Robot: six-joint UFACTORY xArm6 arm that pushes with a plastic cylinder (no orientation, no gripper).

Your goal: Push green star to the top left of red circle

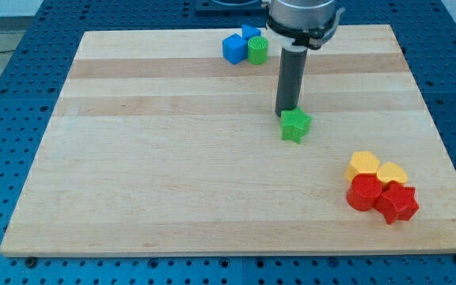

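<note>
The green star (295, 125) lies on the wooden board right of centre. My tip (286, 111) stands just above the star's upper left edge, touching or nearly touching it. The red circle (362, 193) sits at the lower right, well below and to the right of the star. A red star (397, 203) touches the red circle's right side.
Two yellow blocks (363, 165) (392, 173) lie just above the red pair. Near the top edge, two blue blocks (233, 49) (250, 33) and a green cylinder (258, 49) cluster together, left of the rod. The board's edge (212, 252) runs along the view's bottom.
</note>
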